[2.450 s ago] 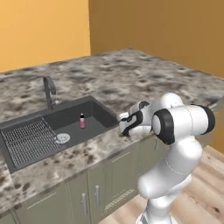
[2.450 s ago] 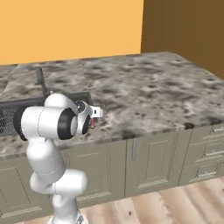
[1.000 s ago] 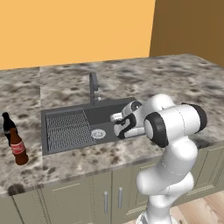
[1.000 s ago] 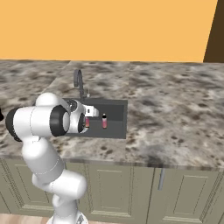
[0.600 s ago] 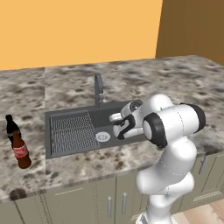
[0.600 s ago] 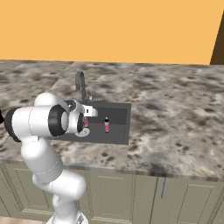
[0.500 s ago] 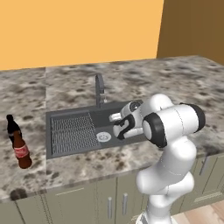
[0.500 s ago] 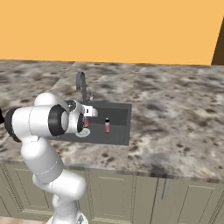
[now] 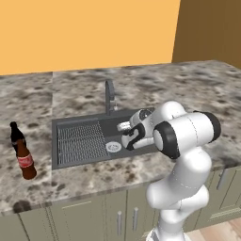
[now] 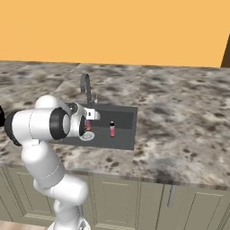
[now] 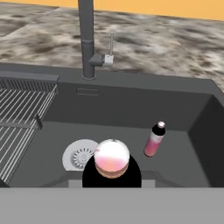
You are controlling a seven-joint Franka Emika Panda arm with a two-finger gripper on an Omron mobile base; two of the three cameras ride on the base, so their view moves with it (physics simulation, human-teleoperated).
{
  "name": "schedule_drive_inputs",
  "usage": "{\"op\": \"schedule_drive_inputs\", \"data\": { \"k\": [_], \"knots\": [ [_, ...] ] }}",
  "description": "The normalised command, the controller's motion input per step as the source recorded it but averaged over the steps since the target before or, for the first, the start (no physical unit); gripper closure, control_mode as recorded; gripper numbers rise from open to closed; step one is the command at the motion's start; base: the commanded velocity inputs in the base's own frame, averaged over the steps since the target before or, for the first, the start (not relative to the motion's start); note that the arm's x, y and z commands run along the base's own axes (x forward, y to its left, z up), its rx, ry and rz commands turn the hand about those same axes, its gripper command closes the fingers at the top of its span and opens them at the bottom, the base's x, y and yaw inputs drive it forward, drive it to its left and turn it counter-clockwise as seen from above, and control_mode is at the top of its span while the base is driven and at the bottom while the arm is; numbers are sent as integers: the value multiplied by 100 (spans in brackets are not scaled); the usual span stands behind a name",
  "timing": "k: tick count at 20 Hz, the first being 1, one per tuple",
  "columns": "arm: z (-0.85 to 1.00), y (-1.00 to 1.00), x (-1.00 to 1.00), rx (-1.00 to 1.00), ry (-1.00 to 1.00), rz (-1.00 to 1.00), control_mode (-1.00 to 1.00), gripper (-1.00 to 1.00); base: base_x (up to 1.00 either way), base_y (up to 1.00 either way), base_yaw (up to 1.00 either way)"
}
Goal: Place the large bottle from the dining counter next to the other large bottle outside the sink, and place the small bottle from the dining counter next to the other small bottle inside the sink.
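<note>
Hand view: pink bottle (image 11: 112, 158) hides the jaws above sink (image 11: 192, 127).

Glossy white rounded arm (image 9: 186, 141) with dark joint bands.

A rendered home kitchen was shown. A mottled grey-brown stone surface (image 9: 188, 89) was carried on sage-green cabinets (image 10: 148, 202) with bar handles. A dark grey sink (image 11: 131, 109) was set into it, with a ribbed drainboard (image 9: 82, 141), a round drain (image 11: 78, 156) and a grey curved faucet (image 9: 109, 95). A plain orange wall (image 9: 89, 33) was seen behind, and a strip of wooden floor (image 9: 221, 233) below the cabinets.
</note>
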Motion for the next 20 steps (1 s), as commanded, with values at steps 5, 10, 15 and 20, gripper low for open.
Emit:
{"op": "schedule_drive_inputs", "data": {
  "k": [5, 10, 15, 20],
  "knots": [
    [-2, 0, 0, 0, 0, 1, -100, 100, 0, 0, 3],
    [-8, -12, 3, 0, 0, 7, -100, 100, 0, 0, 0],
    [-6, -30, 14, 0, 0, 3, -100, 100, 0, 0, 0],
    [-2, -25, 12, 0, 0, 0, -100, 100, 0, 0, 0]
  ]
}}
